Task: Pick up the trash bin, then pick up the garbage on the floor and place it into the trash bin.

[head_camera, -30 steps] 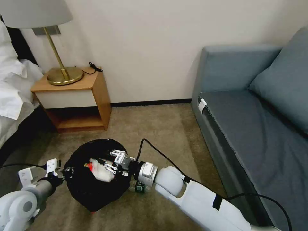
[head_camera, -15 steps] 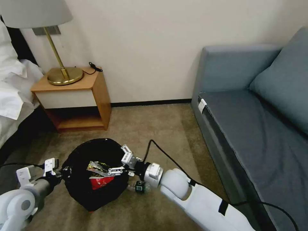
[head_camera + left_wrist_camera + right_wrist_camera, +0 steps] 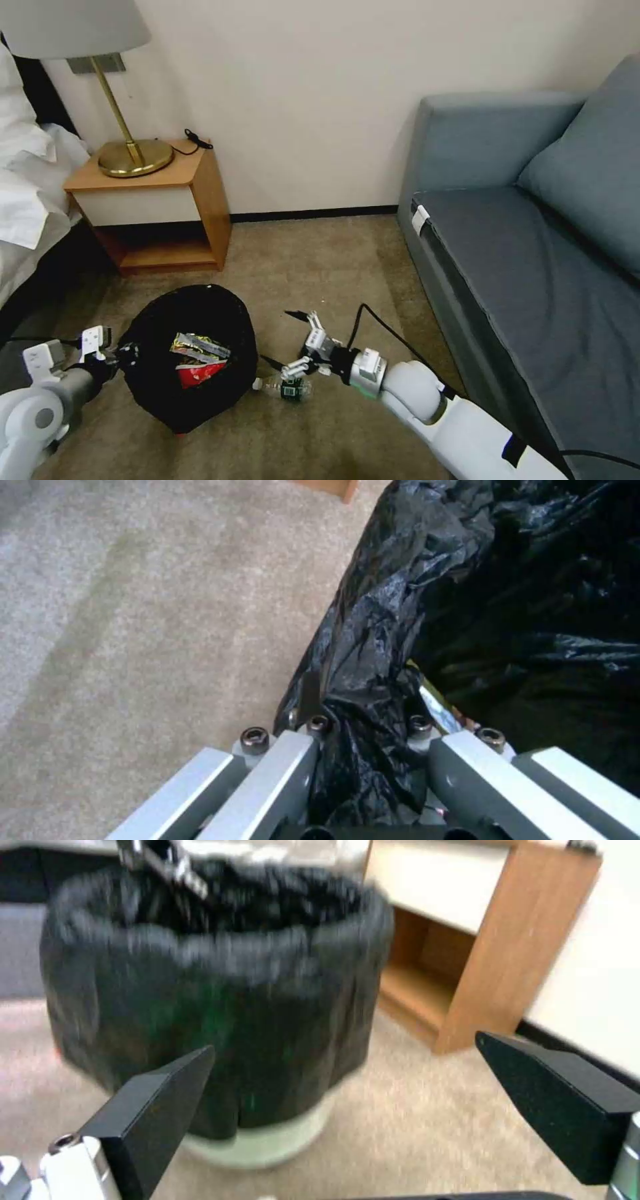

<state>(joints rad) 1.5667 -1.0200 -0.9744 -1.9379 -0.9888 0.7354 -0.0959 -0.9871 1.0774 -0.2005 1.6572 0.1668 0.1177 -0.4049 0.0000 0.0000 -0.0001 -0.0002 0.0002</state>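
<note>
Litter, a red-and-white wrapper (image 3: 198, 373) and a yellow-silver one (image 3: 200, 347), lay in the round black-bagged trash bin (image 3: 153, 373), its rim pinched by the left gripper (image 3: 123, 351). Clear green-labelled bottle (image 3: 283, 387) remained on carpet at the bin's three o'clock, under the right gripper (image 3: 288, 340), jaws apart.

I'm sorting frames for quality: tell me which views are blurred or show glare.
Right wrist view: the trash bin is smeared by motion blur, while the right end effector fingers look crisper. Left wrist view: sharp, with glossy highlights on the black bag. Head view: evenly lit, soft shadows on the carpet.
</note>
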